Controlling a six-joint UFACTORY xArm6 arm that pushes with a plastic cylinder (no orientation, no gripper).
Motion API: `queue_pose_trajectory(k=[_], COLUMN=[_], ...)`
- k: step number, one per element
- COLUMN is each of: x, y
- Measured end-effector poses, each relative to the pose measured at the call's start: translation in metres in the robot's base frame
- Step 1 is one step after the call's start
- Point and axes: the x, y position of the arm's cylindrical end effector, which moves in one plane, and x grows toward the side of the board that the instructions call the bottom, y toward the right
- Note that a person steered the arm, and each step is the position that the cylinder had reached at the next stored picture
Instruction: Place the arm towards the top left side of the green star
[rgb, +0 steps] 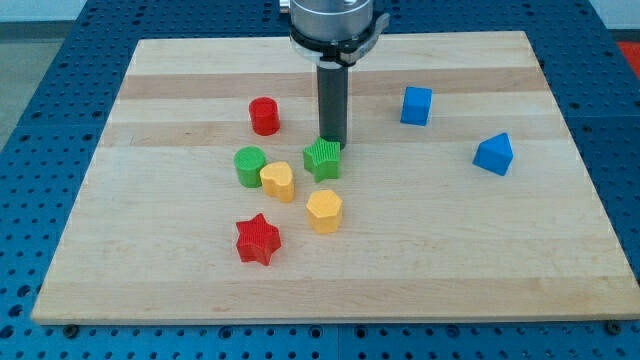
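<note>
The red star (258, 239) lay nearest the board's bottom edge, left of centre, with the yellow hexagon (324, 210) up and to its right. Above them sat the yellow heart (279, 181), touching the green cylinder (250, 165). The green star (323, 159) lay near the board's centre. My tip (333, 141) stood at its upper right edge; being a bare rod, it held nothing.

Bright, even overhead light; sharp focus throughout. Soft short shadows under blocks w/ faint sheen on board (420, 250) below-right of my tip (333, 142).
</note>
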Motion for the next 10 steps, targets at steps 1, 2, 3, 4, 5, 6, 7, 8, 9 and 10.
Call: queue_pose_trajectory(k=[1, 2, 3, 4, 5, 6, 7, 8, 9, 10], x=[0.003, -0.014, -0.052, -0.053, -0.053, -0.053, -0.020, -0.015, -0.027, -0.027], y=[0.000, -0.001, -0.010, -0.022, -0.022, -0.022, -0.006, -0.003, -0.034, -0.034])
